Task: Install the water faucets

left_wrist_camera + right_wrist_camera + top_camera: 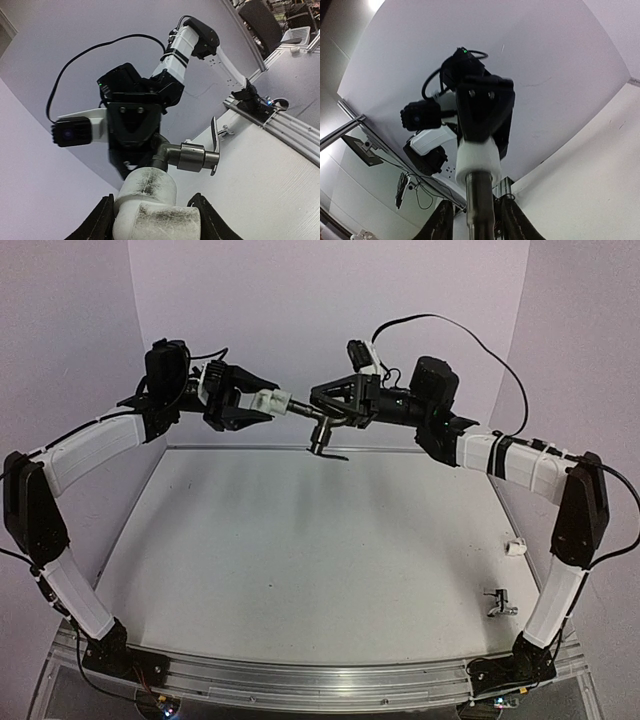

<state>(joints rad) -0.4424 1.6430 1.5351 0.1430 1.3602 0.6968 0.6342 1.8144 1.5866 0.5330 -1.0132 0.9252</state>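
Only right wrist hides the faucet lever [215,145].

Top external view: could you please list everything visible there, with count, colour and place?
dark faucet: one, dark grey, in midair, mated to the held fitting.
held fitting: one, white, in the left end effector.
silver faucet: one, shiny silver, on the table, near-right corner.
loose fitting: one, white, on the table near its right edge.
table: one, pale grey, under everything.
left end effector: black, shut on the held fitting.
right end effector: black, jaws open either side of the dark faucet.
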